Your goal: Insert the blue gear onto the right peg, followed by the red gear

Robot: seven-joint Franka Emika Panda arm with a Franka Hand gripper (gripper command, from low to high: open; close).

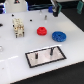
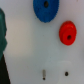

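So your flat round bright-blue plastic gear with the toothed rim is lying flat on the white bench, out toward the edge on the exterior view's right. In the wrist view the blue gear shows its dark centre hole clearly.

The smaller round bright-red plastic gear sits just beside it, close but not touching, a bit further from the camera in the exterior view. The wrist view has the red gear apart from the blue one too.

Nearer the bench's front edge you've got the rectangular grey plate with the black border, and both thin dark pins stand on it bare. The right peg has nothing on it, and neither does the other pin. In the wrist view they're both out of sight, right peg and other pin.

A small cream-coloured blocky object sits toward the back of the bench; too blurry to say more.

The gripper hangs above the back of the bench, well apart from both gears. Can't tell whether it's released or clenched.
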